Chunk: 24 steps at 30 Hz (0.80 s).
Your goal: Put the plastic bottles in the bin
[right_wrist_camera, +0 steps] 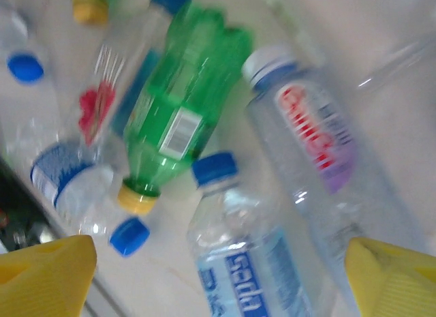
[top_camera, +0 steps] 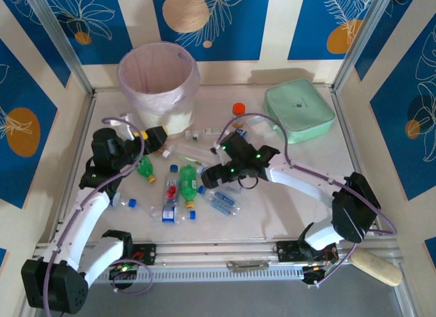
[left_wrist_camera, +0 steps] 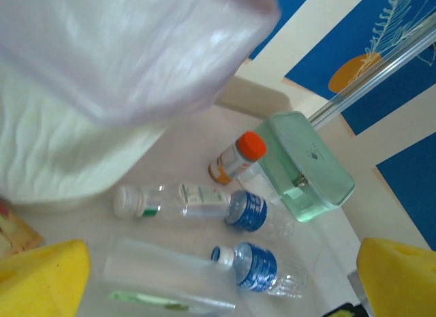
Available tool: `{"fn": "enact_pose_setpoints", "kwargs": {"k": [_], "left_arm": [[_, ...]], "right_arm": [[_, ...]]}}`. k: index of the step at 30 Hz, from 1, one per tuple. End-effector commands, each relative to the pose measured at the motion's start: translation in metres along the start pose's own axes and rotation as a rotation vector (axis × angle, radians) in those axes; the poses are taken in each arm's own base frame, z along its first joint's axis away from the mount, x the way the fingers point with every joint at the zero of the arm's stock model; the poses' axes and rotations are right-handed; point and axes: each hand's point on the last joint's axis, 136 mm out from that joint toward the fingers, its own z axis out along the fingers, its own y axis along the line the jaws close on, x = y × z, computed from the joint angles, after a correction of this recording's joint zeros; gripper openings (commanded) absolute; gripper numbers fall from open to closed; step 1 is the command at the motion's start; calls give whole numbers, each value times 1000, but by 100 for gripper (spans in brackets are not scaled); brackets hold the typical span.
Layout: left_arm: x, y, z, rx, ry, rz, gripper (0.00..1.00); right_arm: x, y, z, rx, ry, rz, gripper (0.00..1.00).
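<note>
**Crowded bottles, a close bin: slips, double grabs and snags**

At the far left the bin (left_wrist_camera: 61, 160) stands at the back of the tabletop (top_camera: 300, 187), its liner (left_wrist_camera: 122, 51) draped loosely over the rim. The left hand (left_wrist_camera: 221, 277) hangs just beside the bin wall. It is released, fingers spread wide and holding nothing, and a clear bottle (left_wrist_camera: 167, 273) lies on its side below the gap. A careless swing here could catch the liner or shove the bin. A round, slick bottle lying flat will likely roll or squirt out if the fingers close off-centre.

In the middle, the bottles (top_camera: 189, 186) lie scattered on the tabletop in front of the bin, several of them touching. The right hand (right_wrist_camera: 219, 277) hovers over this cluster, also released and empty. A blue-label bottle (right_wrist_camera: 245, 262) is under the gap, with a green bottle (right_wrist_camera: 177, 126) on one side and a red-label bottle (right_wrist_camera: 320, 153) close on the other. Closing here could pinch two at once or send a neighbour rolling. The right wrist view is blurred, so alignment cannot be judged. The two hands are near each other, and crossing paths toward the bin risks a bump.

Further right, the orange bottle (left_wrist_camera: 235, 159) and the case (left_wrist_camera: 306, 174) sit beside clear bottles. Neither belongs in the bin, so a mistaken pick is possible.
</note>
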Motion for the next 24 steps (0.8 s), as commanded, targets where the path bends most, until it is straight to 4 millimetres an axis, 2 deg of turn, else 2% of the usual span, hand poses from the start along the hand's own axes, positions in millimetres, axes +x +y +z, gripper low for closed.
{"fn": "enact_pose_setpoints", "kwargs": {"k": [1,5,9,16,24], "left_arm": [[17,3,8,44,0,-105,100],[40,25,22,15,9,-214,100],[50,42,32,-25,13,-273,100],[56,56,37,-77,20,-268,100],[63,62,38,-91,30,-287,100]], "right_arm": [[27,12,9,27,140,-122,92],[40,16,25,59,235,-180,88],[45,7,37,144,300,-241,86],[55,-13,45,295,378,-341,86],[65,-12,65,325,427,-402,84]]}}
